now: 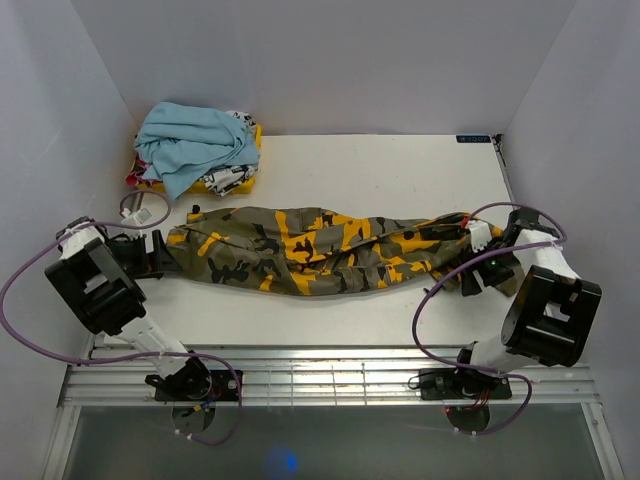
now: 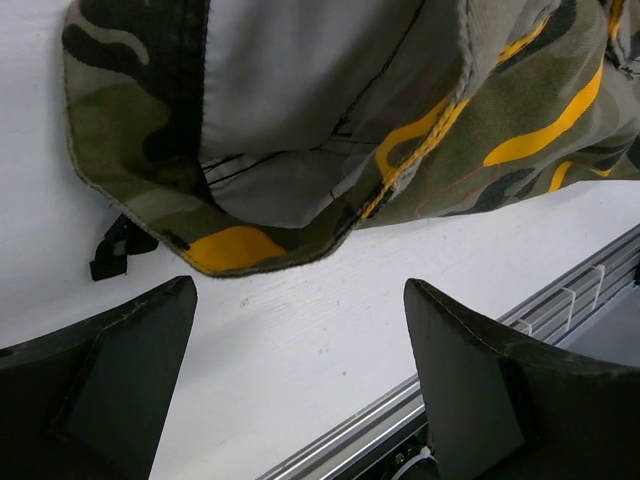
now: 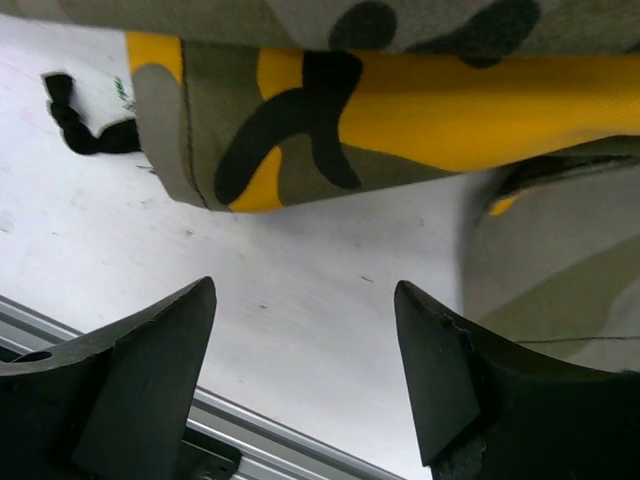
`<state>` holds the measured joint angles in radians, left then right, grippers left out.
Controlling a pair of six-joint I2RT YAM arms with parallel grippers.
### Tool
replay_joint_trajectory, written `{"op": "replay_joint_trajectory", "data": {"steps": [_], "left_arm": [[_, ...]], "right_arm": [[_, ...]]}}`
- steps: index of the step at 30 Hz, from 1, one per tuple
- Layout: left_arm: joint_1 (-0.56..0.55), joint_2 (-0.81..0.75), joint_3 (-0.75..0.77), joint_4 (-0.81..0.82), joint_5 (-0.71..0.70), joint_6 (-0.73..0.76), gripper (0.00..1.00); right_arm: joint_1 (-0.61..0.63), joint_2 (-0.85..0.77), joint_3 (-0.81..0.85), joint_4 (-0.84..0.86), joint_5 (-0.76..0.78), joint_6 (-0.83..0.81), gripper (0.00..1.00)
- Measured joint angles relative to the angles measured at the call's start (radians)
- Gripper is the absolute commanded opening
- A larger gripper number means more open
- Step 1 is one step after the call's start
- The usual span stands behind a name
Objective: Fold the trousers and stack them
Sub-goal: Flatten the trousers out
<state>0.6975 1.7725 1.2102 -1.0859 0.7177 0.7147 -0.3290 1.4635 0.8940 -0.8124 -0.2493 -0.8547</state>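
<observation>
Currently: trousers (image 1: 320,250) spread full length, fold not yet begun.
The trousers lie rumpled, running left to right across the middle of the table (image 1: 400,170), one end at each arm. The left gripper (image 2: 300,288) and the right gripper (image 3: 305,288) both have jaws apart and empty, each just beside its end of the fabric. Judged next move: close on both ends, then carry one end over the other. Open room lies far of the garment. The rail (image 1: 330,370) bounds the near edge, and the light blue garment (image 1: 190,145) occupies the far-left corner.
</observation>
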Motion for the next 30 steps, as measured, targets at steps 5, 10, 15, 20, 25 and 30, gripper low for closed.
{"op": "replay_joint_trajectory", "data": {"steps": [5,10,15,20,25,30], "left_arm": [[0.011,0.005,-0.041,0.037,0.075,0.004,0.93],[0.027,0.005,-0.082,0.079,0.134,0.031,0.91],[0.029,0.004,-0.124,0.143,0.171,0.101,0.90],[0.036,-0.001,-0.128,0.195,0.213,0.193,0.88],[0.041,0.015,-0.084,0.203,0.235,0.246,0.75],[0.044,0.048,-0.037,0.170,0.277,0.304,0.41]], "right_arm": [[0.000,0.000,-0.019,0.007,-0.077,0.130,0.79],[0.000,0.024,-0.020,0.010,-0.129,0.216,0.75],[0.000,0.123,-0.008,0.034,-0.151,0.261,0.47],[-0.002,0.152,-0.005,0.078,-0.155,0.288,0.08],[-0.005,0.140,-0.004,0.078,-0.153,0.286,0.08],[-0.043,0.056,0.055,0.024,-0.145,0.233,0.08]]}}
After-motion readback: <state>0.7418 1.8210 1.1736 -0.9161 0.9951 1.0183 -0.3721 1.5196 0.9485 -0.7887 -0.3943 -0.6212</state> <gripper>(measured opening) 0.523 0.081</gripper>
